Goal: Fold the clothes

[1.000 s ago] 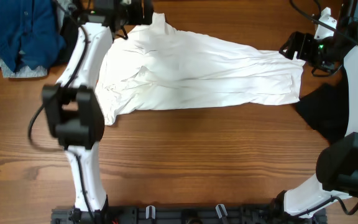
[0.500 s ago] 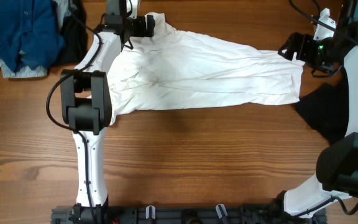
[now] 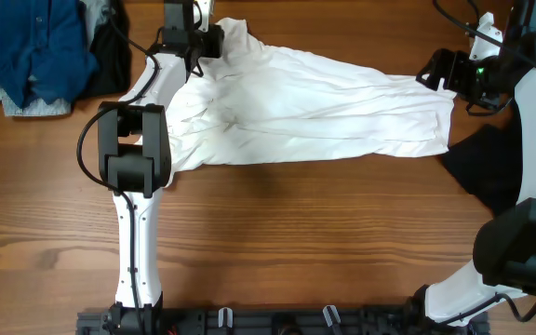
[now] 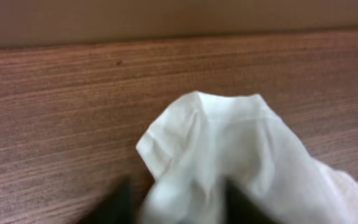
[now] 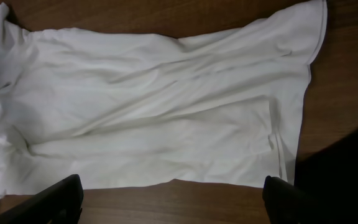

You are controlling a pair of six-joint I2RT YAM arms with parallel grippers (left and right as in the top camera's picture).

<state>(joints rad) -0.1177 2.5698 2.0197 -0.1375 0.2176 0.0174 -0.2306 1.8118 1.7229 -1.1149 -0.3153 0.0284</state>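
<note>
The clothes' large white wrinkled shirt [image 3: 305, 102] lies spread across the back of the wooden table. My left gripper [image 3: 214, 39] is at its far left corner. In the left wrist view a bunched fold of the white shirt [image 4: 229, 143] fills the space between the two dark fingers [image 4: 122, 202], and the left gripper [image 4: 179, 205] is closing on it. My right gripper [image 3: 433, 70] hovers open over the shirt's right end. In the right wrist view the shirt [image 5: 166, 106] lies ahead of the right gripper [image 5: 173, 199], with only bare wood between its fingers.
A blue garment [image 3: 31, 46] is heaped at the back left over a pale grey piece [image 3: 26, 104], with a black piece [image 3: 110, 56] beside it. A black garment [image 3: 482, 167] lies at the right edge, next to the shirt's hem. The table's back edge [image 4: 166, 37] runs just beyond the left gripper.
The left arm has come down to the shirt's far left corner, and its jaws are closing on the fabric. The right arm has not moved.
</note>
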